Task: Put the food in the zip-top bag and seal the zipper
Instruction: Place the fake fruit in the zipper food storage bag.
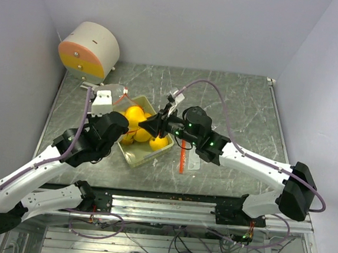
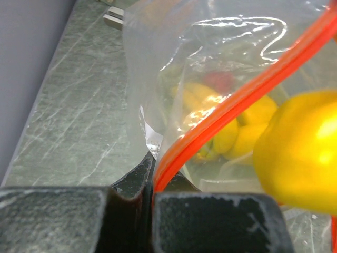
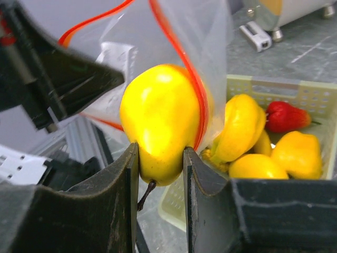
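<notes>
Right wrist view: the right gripper (image 3: 159, 154) has its jaws clamped on a yellow toy pear (image 3: 158, 113), stem down. It holds the pear up at the mouth of the zip-top bag (image 3: 209, 39). The zipper (image 3: 194, 89) runs across the pear's right side. I can't tell whether the pear is past the lip or only level with it. My read is that it's at the mouth and not dropped in.

Left wrist view: the left gripper (image 2: 151, 182) has its jaws clenched on the bag's edge, right at the zipper strip. It holds the bag up off the worktop (image 1: 247, 115) with the mouth open. No food looks settled inside. The yellow and red blurs seen through the film look like pieces lying behind it.

The pale green tray (image 3: 274, 87) holds the rest:
- a banana-like piece (image 3: 242, 124)
- a lemon-like piece (image 3: 257, 166)
- a lumpy yellow fruit (image 3: 297, 153)
- the red strawberry (image 3: 287, 117)

More may be hidden underneath.

Progress is early. The bag is held open and the first fruit is at the opening, but nothing is clearly bagged. Left to do: release the pear inside, move every tray piece over, then press the zipper shut along its length.
</notes>
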Tool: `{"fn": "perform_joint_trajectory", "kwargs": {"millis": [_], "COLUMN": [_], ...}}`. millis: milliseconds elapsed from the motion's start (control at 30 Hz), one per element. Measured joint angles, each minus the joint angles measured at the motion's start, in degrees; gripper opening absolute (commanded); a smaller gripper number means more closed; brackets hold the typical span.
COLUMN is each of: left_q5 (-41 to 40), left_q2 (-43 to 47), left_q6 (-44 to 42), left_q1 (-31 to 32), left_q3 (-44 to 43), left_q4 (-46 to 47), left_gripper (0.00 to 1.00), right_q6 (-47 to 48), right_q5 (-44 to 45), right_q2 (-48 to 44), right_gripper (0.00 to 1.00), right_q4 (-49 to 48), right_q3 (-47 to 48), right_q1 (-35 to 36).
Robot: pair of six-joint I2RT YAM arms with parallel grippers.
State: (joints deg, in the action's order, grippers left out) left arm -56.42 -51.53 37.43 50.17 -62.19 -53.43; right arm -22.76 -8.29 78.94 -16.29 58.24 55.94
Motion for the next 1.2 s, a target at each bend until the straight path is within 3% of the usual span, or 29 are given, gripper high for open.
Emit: {"fn": "perform_joint_trajectory", "kwargs": {"millis": [233, 333, 433, 533, 800, 1033, 1200], "left_q5": [3.58, 4.81, 5.42, 5.66, 5.51, 1.97, -2.29], "left_q2": [2.64, 1.81, 0.74, -0.15, -1.33, -3.3, -3.15], "left_q6": [-0.57, -0.61, -0.66, -0.85, -1.01, 0.04, 0.94], "left_q1": [0.0, 0.0, 0.0, 0.0, 0.0, 0.0, 0.0], "left_q3": [2.97, 3.34, 3.37, 3.39, 3.39, 2.14, -1.7], "left_q4": [3.58, 4.63, 5.53, 6.14, 6.58, 3.19, -1.25], "left_gripper": [0.07, 0.07, 0.07, 0.07, 0.07, 0.07, 0.07], "right_q6": [-0.5, -0.33, 0.04, 0.94, 2.86, 3.32, 2.73], "right_q5": [6.49, 8.35, 9.05, 9.31, 10.71, 18.1, 26.8], "right_q2": [3.76, 6.16, 7.63, 7.85, 4.04, -9.33, -10.64], "right_gripper": [0.02, 0.14, 0.41, 0.59, 0.64, 0.98, 1.0], "right_q4": [2.89, 5.42, 7.1, 8.52, 10.82, 10.71, 13.07], "right_q3": [5.68, 9.11, 10.93, 11.21, 10.32, 1.68, 0.59], "right_q1": [0.22, 0.81, 1.62, 2.47, 3.04, 3.04, 2.49]}}
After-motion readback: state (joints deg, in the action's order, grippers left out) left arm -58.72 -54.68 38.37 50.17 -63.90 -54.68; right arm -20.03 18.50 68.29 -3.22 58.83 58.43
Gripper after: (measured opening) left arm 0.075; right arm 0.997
